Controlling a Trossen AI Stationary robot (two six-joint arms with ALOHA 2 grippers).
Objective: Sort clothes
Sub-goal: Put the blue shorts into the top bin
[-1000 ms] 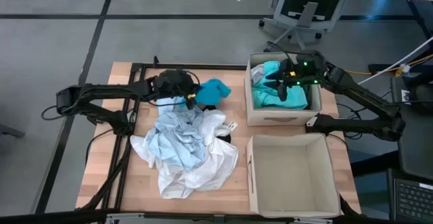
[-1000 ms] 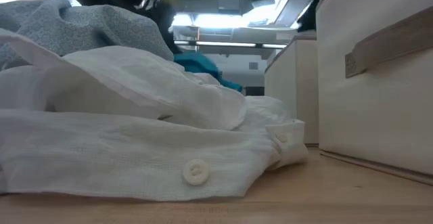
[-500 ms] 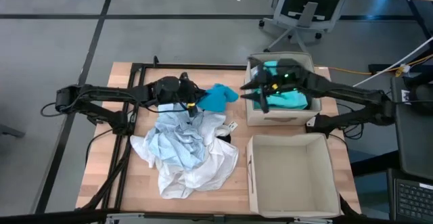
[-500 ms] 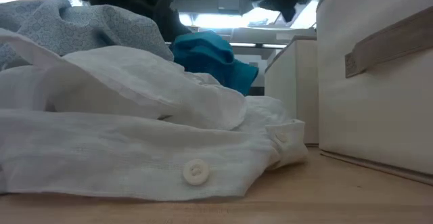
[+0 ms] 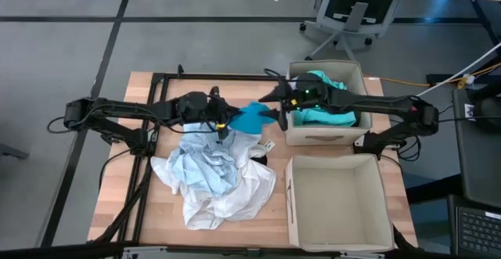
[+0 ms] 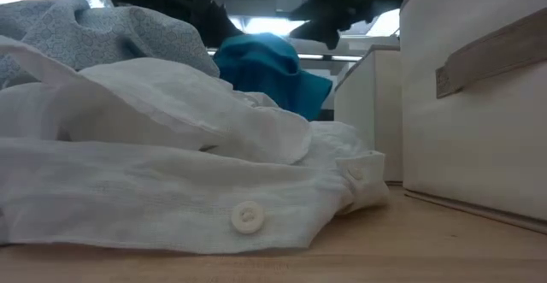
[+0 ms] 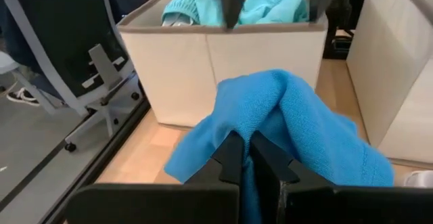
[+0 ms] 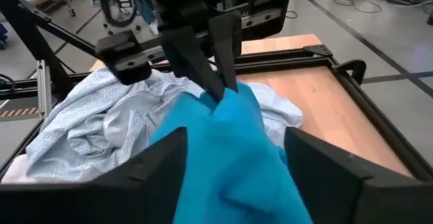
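Note:
A bright blue garment (image 5: pixel 250 116) is held up between my two grippers, beside the far beige box (image 5: pixel 322 138) that holds teal clothes (image 5: pixel 329 110). My left gripper (image 5: pixel 225 123) is shut on the garment. My right gripper (image 5: pixel 275 112) is open and reaches out of the box side. Its fingers (image 8: pixel 166 166) stand on either side of the garment (image 8: pixel 230 156). A pile of pale blue (image 5: pixel 205 161) and white clothes (image 5: pixel 246 185) lies on the table below. In the low view, the garment (image 6: pixel 265 69) shows behind that pile. My left gripper pinches a raised fold of the blue garment (image 7: pixel 260 119) between its two fingers, coming about level from the table's left. The cloth drapes slack past and below the fingertips. Its lower edge is hidden behind the white clothes. Whether my right gripper touches the garment, I cannot tell.
An empty beige box (image 5: pixel 340 200) stands at the near right, close to the far box. A black metal frame (image 5: pixel 156 95) runs along the table's left and far sides. An office chair (image 5: pixel 352 8) stands beyond the far edge.
My right gripper has come out of the far box and gone toward the table's left, up to the blue garment. My left gripper has moved a little toward the right with the garment. The garment now stands higher above the pile.

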